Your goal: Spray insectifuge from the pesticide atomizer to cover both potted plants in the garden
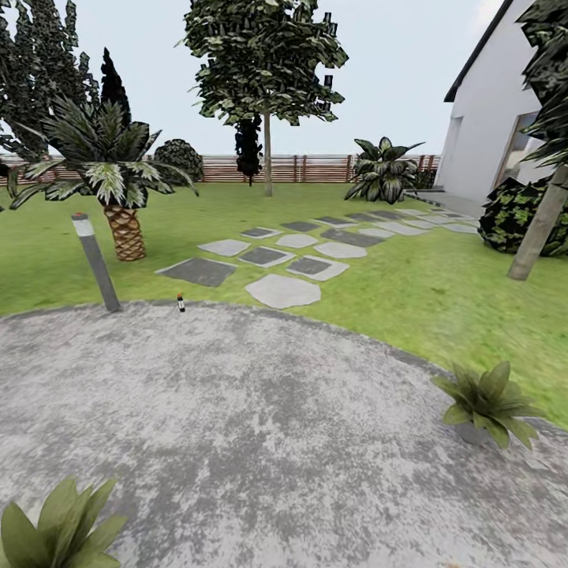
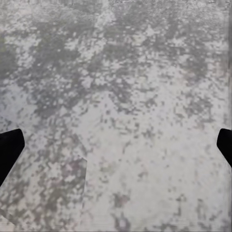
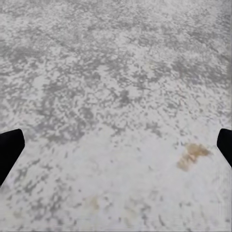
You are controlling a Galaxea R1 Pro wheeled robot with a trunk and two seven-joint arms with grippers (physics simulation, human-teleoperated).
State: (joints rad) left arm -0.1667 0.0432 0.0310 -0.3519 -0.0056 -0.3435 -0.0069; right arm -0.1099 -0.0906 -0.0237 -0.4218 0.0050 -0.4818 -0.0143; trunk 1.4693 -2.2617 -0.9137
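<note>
Two potted plants sit on the round mottled-grey stone patio (image 1: 260, 426): a broad-leaved olive-green one in a grey pot (image 1: 487, 401) at its right edge, and a broad light-green rosette (image 1: 55, 528) near left, pot out of frame. The small slim dark spray bottle (image 1: 181, 302) stands upright at the patio's far rim, near a grey bollard lamp (image 1: 95, 260). Left gripper (image 2: 116, 145) and right gripper (image 3: 116, 145) are spread wide, empty, w/ paving beneath. Judgement: drive fwd, stop short, approach bottle squarely, grip low so it doesn't tip.
</note>
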